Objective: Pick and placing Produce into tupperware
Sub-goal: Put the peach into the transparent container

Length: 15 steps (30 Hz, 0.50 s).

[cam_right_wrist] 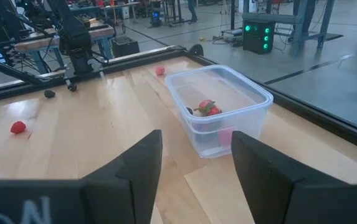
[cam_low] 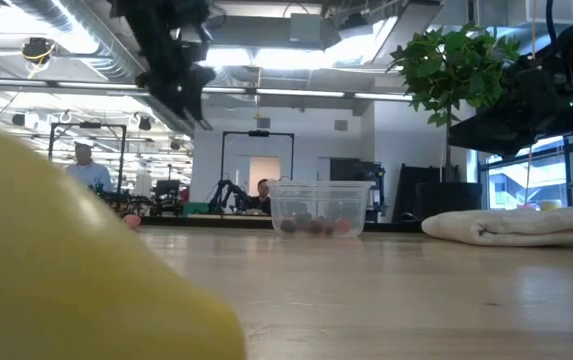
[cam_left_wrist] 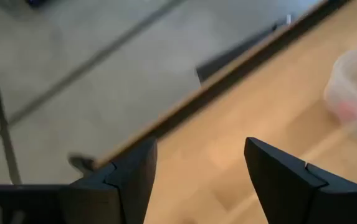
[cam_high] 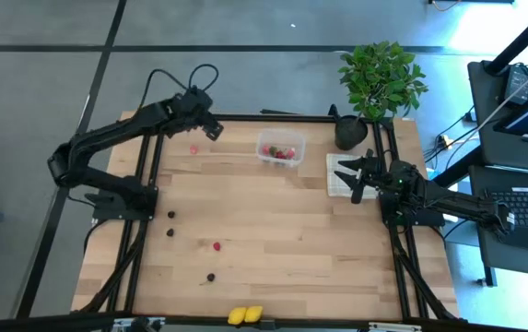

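Tupperware (cam_high: 278, 150), far-centre of bench (cam_high: 273, 231): held a few red berries (cam_right_wrist: 207, 107). Outstanding, loose on bench: pink berry (cam_high: 193, 148), red berry (cam_high: 216, 246), three dark pieces (cam_high: 170, 215), two lemons (cam_high: 245, 314). Left gripper (cam_high: 214, 130) raised near pink berry, right gripper (cam_high: 354, 179) over cloth (cam_high: 336, 184); both jaws open, empty.

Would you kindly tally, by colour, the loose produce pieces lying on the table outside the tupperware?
Red or pink berries: 2
Dark round pieces: 3
Yellow pieces: 2
Total: 7
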Tool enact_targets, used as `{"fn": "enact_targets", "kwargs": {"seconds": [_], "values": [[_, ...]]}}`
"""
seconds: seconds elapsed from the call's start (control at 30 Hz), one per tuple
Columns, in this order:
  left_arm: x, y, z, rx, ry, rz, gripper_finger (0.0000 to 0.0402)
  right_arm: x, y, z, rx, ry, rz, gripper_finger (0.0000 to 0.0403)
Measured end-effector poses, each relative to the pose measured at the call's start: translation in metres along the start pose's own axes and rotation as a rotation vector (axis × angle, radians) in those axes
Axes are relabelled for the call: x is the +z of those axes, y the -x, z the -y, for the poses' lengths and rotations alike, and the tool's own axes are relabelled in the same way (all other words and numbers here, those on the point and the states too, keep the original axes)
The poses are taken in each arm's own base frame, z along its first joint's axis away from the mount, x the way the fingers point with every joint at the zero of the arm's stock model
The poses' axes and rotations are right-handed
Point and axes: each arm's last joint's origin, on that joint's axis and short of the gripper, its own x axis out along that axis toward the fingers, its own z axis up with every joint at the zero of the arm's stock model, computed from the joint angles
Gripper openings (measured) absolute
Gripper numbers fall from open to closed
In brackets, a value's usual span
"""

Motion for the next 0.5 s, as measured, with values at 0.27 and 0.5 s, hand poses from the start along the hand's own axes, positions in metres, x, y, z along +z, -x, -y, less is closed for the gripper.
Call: {"fn": "enact_targets", "kwargs": {"seconds": [0.27, 0.5], "values": [[-0.014, -0.042, -0.030, 0.009, 0.111, -0.274, 0.0234, 0.000, 0.000, 0.000, 0.000, -0.008, 0.001, 0.0195], [-0.028, -0.077, -0.023, 0.024, 0.094, -0.446, 0.0234, 0.000, 0.000, 0.000, 0.000, -0.008, 0.001, 0.0195]]}}
